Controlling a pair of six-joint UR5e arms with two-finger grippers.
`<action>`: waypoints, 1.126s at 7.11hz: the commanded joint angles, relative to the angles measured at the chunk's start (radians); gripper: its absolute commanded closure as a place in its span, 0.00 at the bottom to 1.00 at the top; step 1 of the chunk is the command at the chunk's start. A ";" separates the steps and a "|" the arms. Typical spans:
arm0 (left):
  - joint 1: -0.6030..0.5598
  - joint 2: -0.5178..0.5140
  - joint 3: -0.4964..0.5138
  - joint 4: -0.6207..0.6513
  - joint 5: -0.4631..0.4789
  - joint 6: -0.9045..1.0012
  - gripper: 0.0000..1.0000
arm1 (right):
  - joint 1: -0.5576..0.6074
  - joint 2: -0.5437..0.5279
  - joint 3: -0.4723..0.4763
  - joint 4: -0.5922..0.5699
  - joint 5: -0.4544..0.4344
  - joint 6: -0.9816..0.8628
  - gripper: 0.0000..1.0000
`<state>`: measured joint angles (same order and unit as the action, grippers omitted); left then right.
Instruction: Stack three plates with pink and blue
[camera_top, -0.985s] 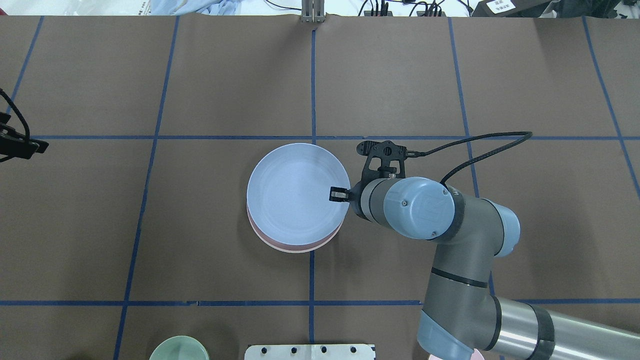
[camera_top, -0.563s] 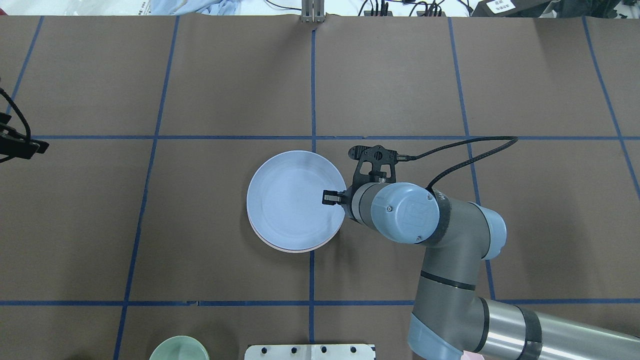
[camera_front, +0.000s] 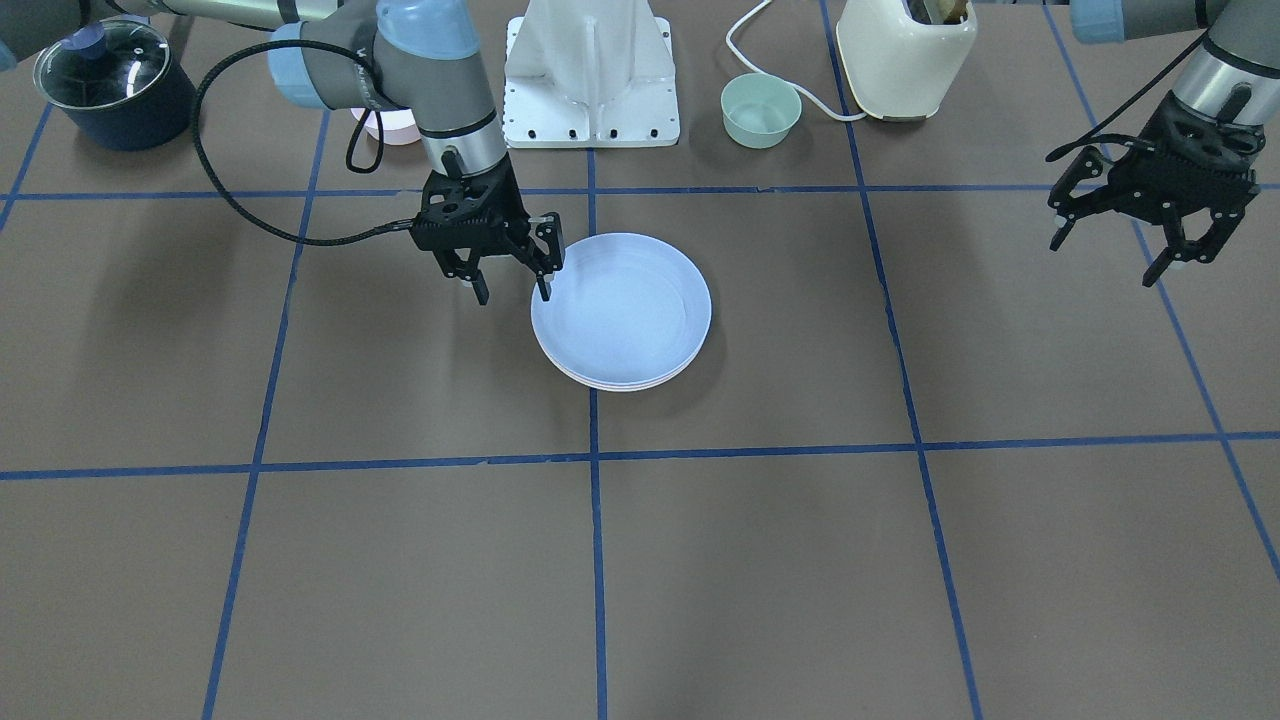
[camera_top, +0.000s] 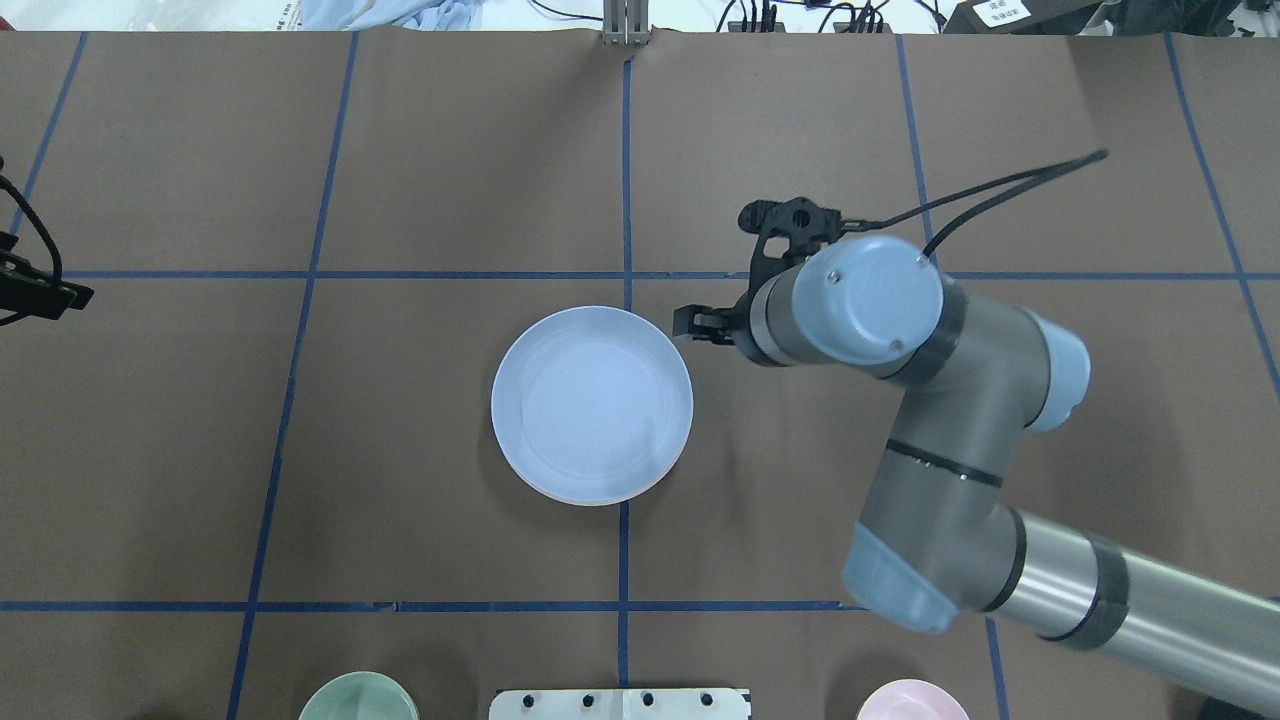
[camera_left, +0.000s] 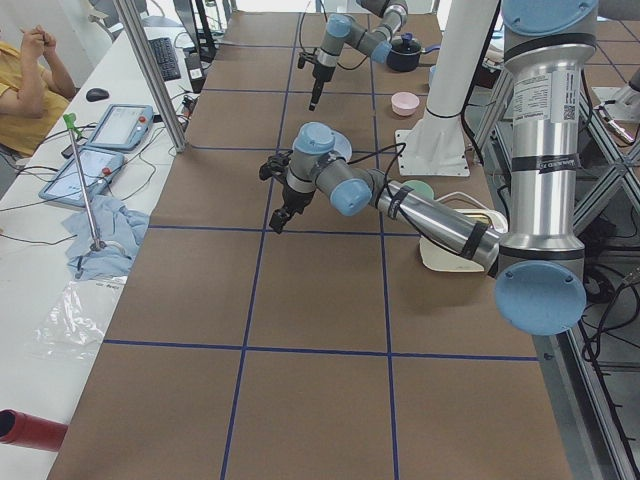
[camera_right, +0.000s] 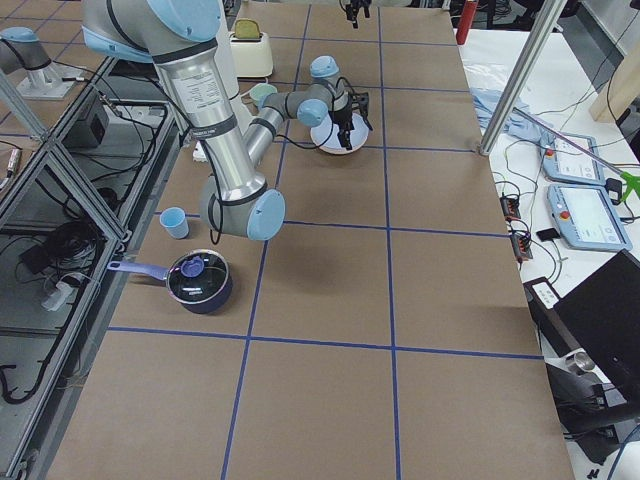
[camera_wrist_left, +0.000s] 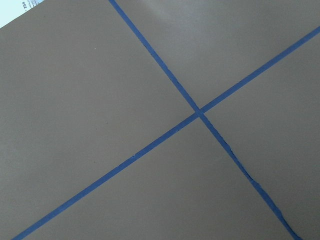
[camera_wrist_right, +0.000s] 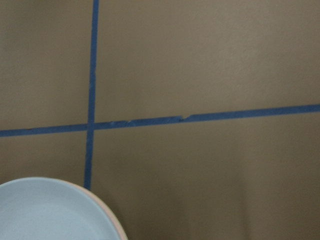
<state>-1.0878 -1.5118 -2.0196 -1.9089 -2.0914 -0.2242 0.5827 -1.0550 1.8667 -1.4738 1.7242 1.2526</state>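
A pale blue plate (camera_top: 591, 404) lies on top of a stack at the table's middle, also in the front view (camera_front: 621, 309). The plates under it show only as thin pale rims (camera_front: 615, 384); I cannot tell pink from cream there. My right gripper (camera_front: 513, 294) is open and empty, and hangs just above and beside the stack's edge. One of its fingers (camera_top: 690, 322) shows past the wrist in the overhead view. The right wrist view shows the blue plate's edge (camera_wrist_right: 45, 212). My left gripper (camera_front: 1103, 262) is open and empty, far off at the table's side.
A small green bowl (camera_front: 761, 110), a small pink bowl (camera_top: 912, 700), a cream toaster (camera_front: 905, 55), a dark lidded pot (camera_front: 113, 82) and the white robot base (camera_front: 592, 70) stand along the robot's edge. A blue cup (camera_right: 173, 221) is beside the pot.
My right gripper let go of the blue plate's rim, opened and moved up and away from it. The blue plate dropped from its offset hold to lie flush on the stack.
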 joint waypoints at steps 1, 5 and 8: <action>-0.080 0.001 0.051 0.026 -0.051 0.005 0.00 | 0.228 -0.096 0.023 -0.049 0.215 -0.306 0.00; -0.366 0.038 0.165 0.238 -0.150 0.489 0.00 | 0.682 -0.441 -0.027 -0.056 0.472 -1.137 0.00; -0.494 0.041 0.242 0.354 -0.148 0.569 0.00 | 0.850 -0.700 -0.034 -0.039 0.517 -1.220 0.00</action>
<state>-1.5453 -1.4737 -1.7961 -1.6100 -2.2416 0.3280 1.3698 -1.6394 1.8339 -1.5236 2.2345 0.0585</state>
